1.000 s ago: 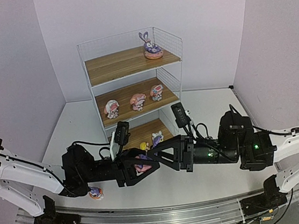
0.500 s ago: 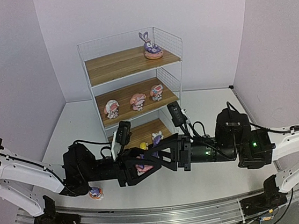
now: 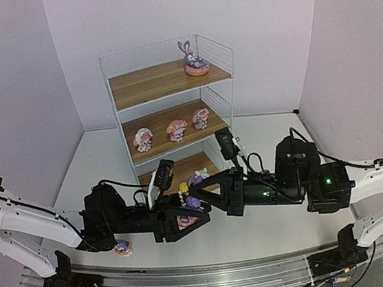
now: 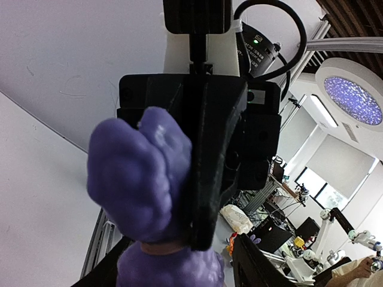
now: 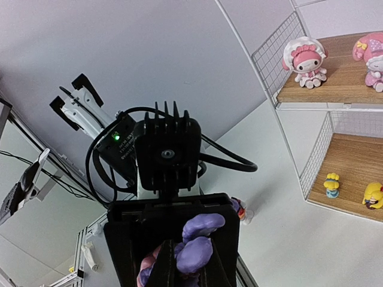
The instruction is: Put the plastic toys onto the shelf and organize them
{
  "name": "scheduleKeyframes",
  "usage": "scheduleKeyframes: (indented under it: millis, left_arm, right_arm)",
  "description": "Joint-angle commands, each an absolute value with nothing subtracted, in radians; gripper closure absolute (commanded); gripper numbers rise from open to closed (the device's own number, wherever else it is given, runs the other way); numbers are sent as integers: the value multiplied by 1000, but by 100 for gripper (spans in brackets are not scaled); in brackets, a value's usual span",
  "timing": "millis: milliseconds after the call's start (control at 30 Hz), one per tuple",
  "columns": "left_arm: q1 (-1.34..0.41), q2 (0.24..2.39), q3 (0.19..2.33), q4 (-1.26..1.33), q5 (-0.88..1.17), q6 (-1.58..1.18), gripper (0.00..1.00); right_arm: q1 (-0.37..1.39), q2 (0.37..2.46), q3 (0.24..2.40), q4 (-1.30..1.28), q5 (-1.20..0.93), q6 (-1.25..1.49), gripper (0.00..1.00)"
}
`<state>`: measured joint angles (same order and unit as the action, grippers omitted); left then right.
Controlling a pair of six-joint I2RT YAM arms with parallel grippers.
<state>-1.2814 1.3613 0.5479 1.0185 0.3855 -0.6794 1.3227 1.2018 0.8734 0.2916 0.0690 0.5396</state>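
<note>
A purple bunny [image 3: 189, 204] on a pink donut base hangs above the table between both arms. My left gripper [image 3: 185, 218] is shut on its base and body [image 4: 170, 269]. From the opposite side my right gripper [image 3: 198, 199] is shut on its long ears [image 5: 200, 251]. The shelf [image 3: 119, 107] stands behind, with another bunny [image 3: 194, 61] on the top board. Three pink-and-white hatted figures [image 3: 177, 129] are on the middle board and small yellow ones [image 3: 184, 187] on the bottom board. A third bunny [image 3: 123, 247] lies on the table by the left arm.
In the right wrist view the shelf's wire side [image 5: 272, 57] rises at the right, two pink figures [image 5: 305, 57] and two yellow ones [image 5: 331, 184] on its boards. White walls close in the table on three sides; a metal rail [image 3: 193, 282] runs along the near edge.
My right gripper has closed on the bunny's ears after standing open around them. Both grippers have shifted slightly, and the left arm's wrist has dropped a little.
</note>
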Motion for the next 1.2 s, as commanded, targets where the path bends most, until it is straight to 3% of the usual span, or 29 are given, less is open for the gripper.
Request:
scheduleKeyframes:
  millis: [0,133,267,333,533,633,900,1167]
  left_arm:
    - [-1281,1279,569,1047,353,-654,53]
    - [-1280,1247,562,1027,354,-634,87]
    - [-1280,1241,567,1003,368,-627,98]
    - [-1280,1242,565,1010,381,-625,100]
    - [-1281,1246,561,1049,463,-617,100]
    - [-1280,1254,575,1059,534,-608,100]
    - [-1281,1296,621,1059,673,-599,100]
    - [-1281,1315,636,1053,682,-605,100]
  right_arm:
    - [1337,1132,897,261,113,508,100]
    - [1337,1131,911,248,58,486,99]
    - [1336,1134,927,240,46,504,100]
    - [1337,1128,923,238,72,503,99]
    - [1336,1113,912,239,-33,467,61]
    - [1337,1116,914,238,-140,443,48]
    - [1336,1164,945,248,-193,427,38]
    - [1336,1232,992,250,-210,420,38]
